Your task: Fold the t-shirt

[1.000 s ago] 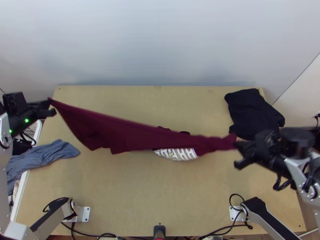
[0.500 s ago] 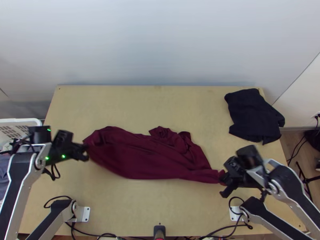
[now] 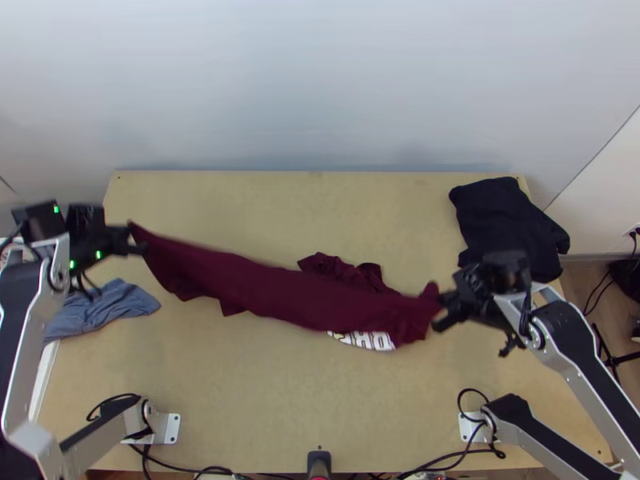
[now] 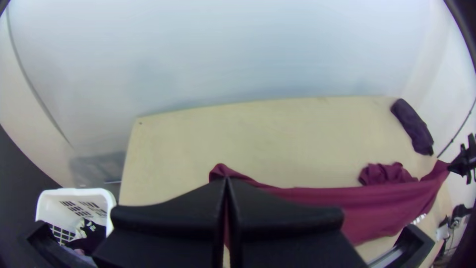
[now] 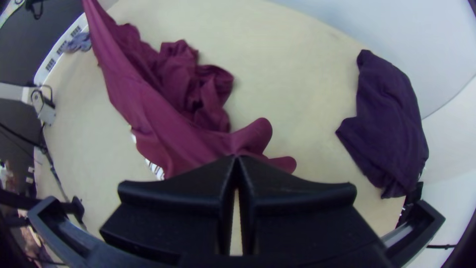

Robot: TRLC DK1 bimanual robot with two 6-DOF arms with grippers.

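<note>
this looks like the spreading step, ahead of any real fold: the maroon t-shirt [image 3: 264,286] is drawn out in a long band above the table [image 3: 240,400], between the two hands. the left hand [image 4: 226,179] is clenched on one end of it, the right hand [image 5: 238,160] on the other — sleeve or hem, i can't tell. behind the band, part of the shirt lies bunched on the wood, and some white print [image 3: 368,341] peeks out at the near side. next, i'd say, both hands should lay the band down flat and open that bunch; folding now would likely trap creases.

as for containers, a white basket [image 4: 41,206] stands off the table's left side, with dark and pale cloths in it. a blue-grey cloth [image 3: 116,306] lies by the table's left edge — a dark garment [image 3: 508,220] at the far right corner.
</note>
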